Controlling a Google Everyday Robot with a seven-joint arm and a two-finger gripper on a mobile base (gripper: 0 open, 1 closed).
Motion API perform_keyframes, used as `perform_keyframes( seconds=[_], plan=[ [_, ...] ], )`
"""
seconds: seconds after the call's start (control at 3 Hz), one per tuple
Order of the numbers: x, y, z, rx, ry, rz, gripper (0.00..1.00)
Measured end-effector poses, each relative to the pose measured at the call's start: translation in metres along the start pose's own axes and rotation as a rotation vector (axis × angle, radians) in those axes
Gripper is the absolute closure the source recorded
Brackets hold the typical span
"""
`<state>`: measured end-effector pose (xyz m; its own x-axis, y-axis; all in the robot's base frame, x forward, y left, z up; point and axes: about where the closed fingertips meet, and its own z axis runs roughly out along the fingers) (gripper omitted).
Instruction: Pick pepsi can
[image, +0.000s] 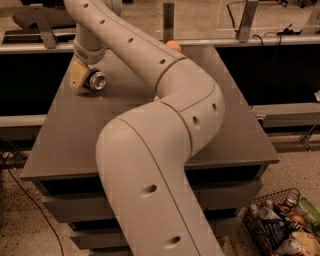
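Camera view: a grey table fills the middle of the frame, with drawer fronts below its near edge. The robot's pale arm rises from the bottom centre, bends at a thick elbow over the middle of the table top, and reaches back to the upper left of the frame.

At the end of the arm, the gripper is down at the table surface in the upper left, near the left edge of the table. Its tan end lies right against the left side of the pepsi can. The can lies on its side on the table top, with its round silver end turned toward the camera and its dark body pointing away behind it. Whether the gripper is spread, pressed together or pinching the can cannot be told from here, because only its left part shows and the rest is hidden by the can and the wrist.

At the far edge of the table, just behind the arm, a small orange ball peeks out. In the lower right corner, on the speckled floor, stands a wire basket filled with bottles and packets.
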<state>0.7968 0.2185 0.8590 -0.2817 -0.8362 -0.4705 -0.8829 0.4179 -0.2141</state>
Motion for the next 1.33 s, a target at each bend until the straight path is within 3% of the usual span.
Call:
perform_keyframes(
  seconds=[0.67,1.0,1.33],
  plan=[
    [-0.001,0.001,-0.003,0.001,0.039,-0.022,0.64],
    [0.0,-0.001,-0.023,-0.016,-0.026,-0.026,0.87],
    [-0.001,-0.005,-0.06,-0.062,-0.253,-0.017,1.0]
  ],
)
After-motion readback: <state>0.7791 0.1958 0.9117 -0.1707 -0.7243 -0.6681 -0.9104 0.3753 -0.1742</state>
